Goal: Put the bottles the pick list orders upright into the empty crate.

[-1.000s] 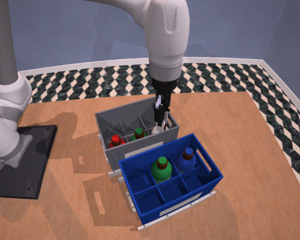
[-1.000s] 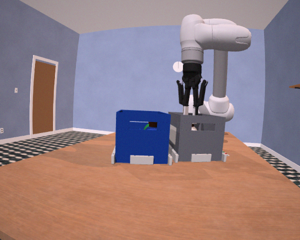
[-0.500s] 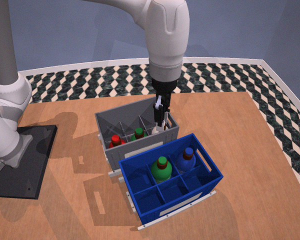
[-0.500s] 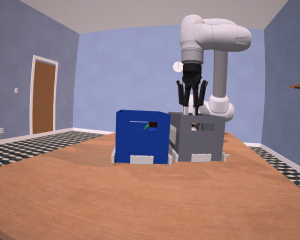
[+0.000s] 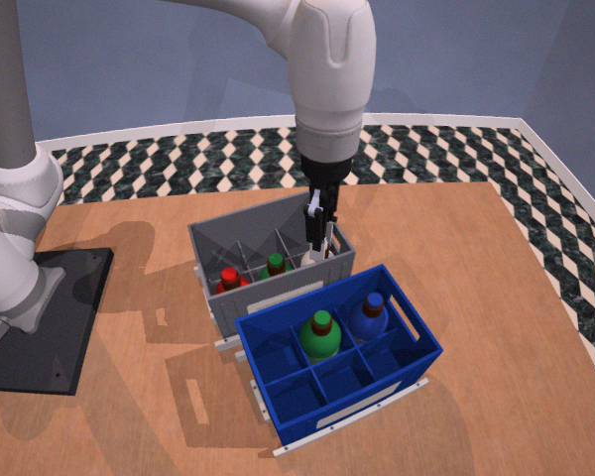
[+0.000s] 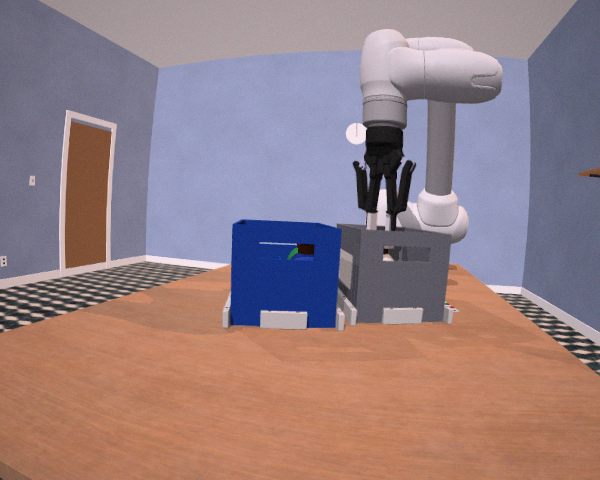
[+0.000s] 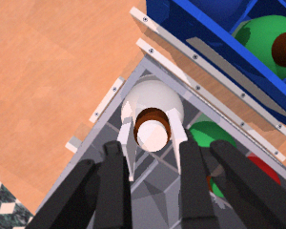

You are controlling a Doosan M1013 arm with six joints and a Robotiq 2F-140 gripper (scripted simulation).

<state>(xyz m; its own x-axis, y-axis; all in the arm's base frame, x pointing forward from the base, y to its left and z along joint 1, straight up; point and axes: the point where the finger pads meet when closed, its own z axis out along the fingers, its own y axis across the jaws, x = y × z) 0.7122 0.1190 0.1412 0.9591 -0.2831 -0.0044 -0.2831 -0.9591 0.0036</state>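
Inside the gray crate (image 5: pixel 231 313) (image 6: pixel 401 289) (image 7: pixel 181 86), the gripper (image 5: pixel 321 252) (image 6: pixel 380 227) (image 7: pixel 152 126) is pinching the white bottle (image 5: pixel 307 259) (image 6: pixel 386 256) (image 7: pixel 153 93) by its neck, jaws narrowly parted, presumably steadying it for release.

You can't read any wording or numbers here. On the tabletop (image 6: pixel 290 403), your partly hidden paper strip (image 6: pixel 456 310) shows tiny green and red marks, too small to make out. You'll find pale label panels on the blue crate (image 5: pixel 333 293) (image 6: pixel 285 289) (image 7: pixel 219 43) and grey crate (image 5: pixel 246 225) (image 6: pixel 403 289) (image 7: pixel 181 88), without legible lettering.
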